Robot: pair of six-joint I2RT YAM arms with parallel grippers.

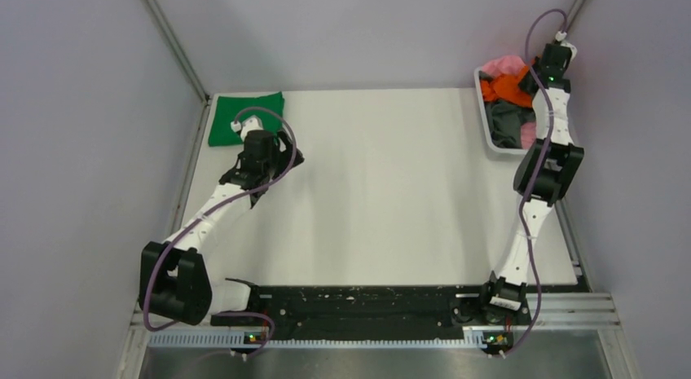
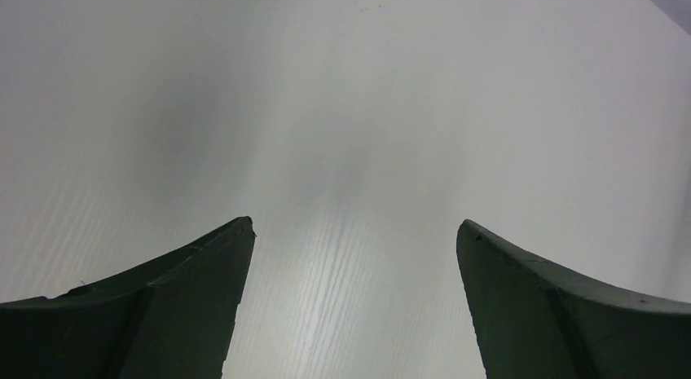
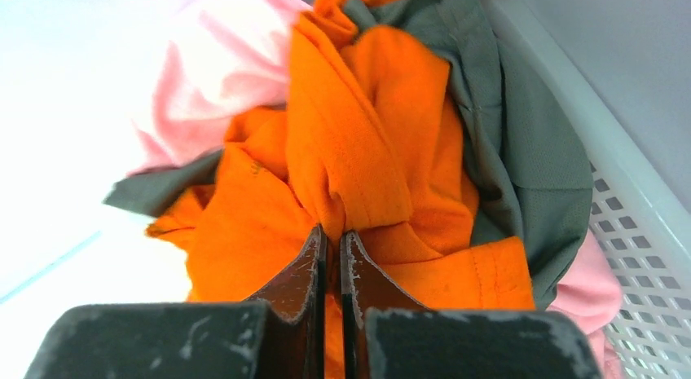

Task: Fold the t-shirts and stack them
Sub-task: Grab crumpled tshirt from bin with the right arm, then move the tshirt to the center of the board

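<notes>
The green shirt (image 1: 246,116) lies folded flat at the upper left of the top view, on the far corner of the table (image 1: 383,175). Just below and right of it hangs the left gripper (image 1: 271,169); in its wrist view (image 2: 354,228) the fingers stand wide apart over bare table (image 2: 367,85), holding nothing. At the upper right of the top view the basket (image 1: 482,118) holds a crumpled heap: the orange shirt (image 1: 503,87), the pink shirt (image 1: 505,65) and the grey shirt (image 1: 505,122). The right gripper (image 1: 528,82) reaches into this heap. Its wrist view shows the fingers (image 3: 314,257) drawn almost together at the bottom centre, pinching a fold of the orange shirt (image 3: 367,134), with the pink shirt (image 3: 220,85) upper left, the grey shirt (image 3: 530,151) to the right, and the basket wall (image 3: 644,224) at the right edge.
</notes>
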